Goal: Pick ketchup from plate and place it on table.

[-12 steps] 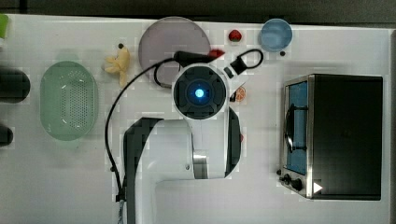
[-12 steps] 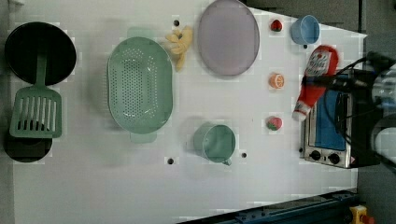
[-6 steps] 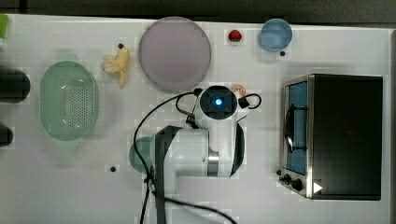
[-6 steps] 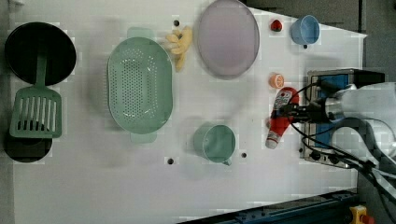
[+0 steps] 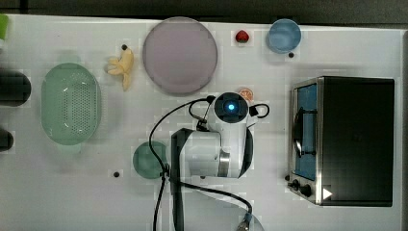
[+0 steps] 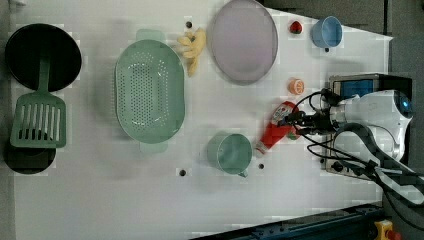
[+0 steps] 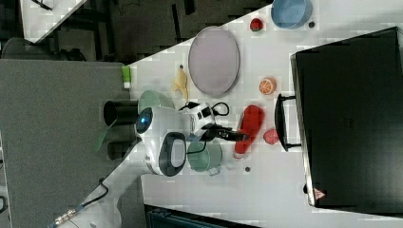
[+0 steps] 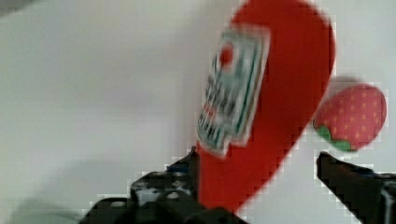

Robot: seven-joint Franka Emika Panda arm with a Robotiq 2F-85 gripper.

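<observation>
The ketchup [image 6: 275,131], a slim red bottle with a white cap, lies on the white table [image 6: 125,200] between the green mug and the oven, off the plate. My gripper [image 6: 296,120] is at its thick end, and its jaws stand open around the bottle [image 8: 280,93]. One finger [image 8: 180,175] touches the bottle, the other finger [image 8: 350,179] stands apart from it. The mauve-grey plate [image 5: 179,55] lies bare at the far edge. In the right view the ketchup [image 7: 248,128] shows under the gripper [image 7: 237,137].
A strawberry piece [image 8: 352,116] lies right beside the bottle. A green mug [image 6: 230,152] is near its cap and an orange slice [image 6: 296,86] near its base. The toaster oven [image 5: 351,139], green basket [image 6: 149,97], blue bowl [image 6: 326,32] and banana [image 6: 194,42] stand around.
The arm carried the ketchup away from the plate's side, toward the mug, and down to the table. The jaws have opened wider around it.
</observation>
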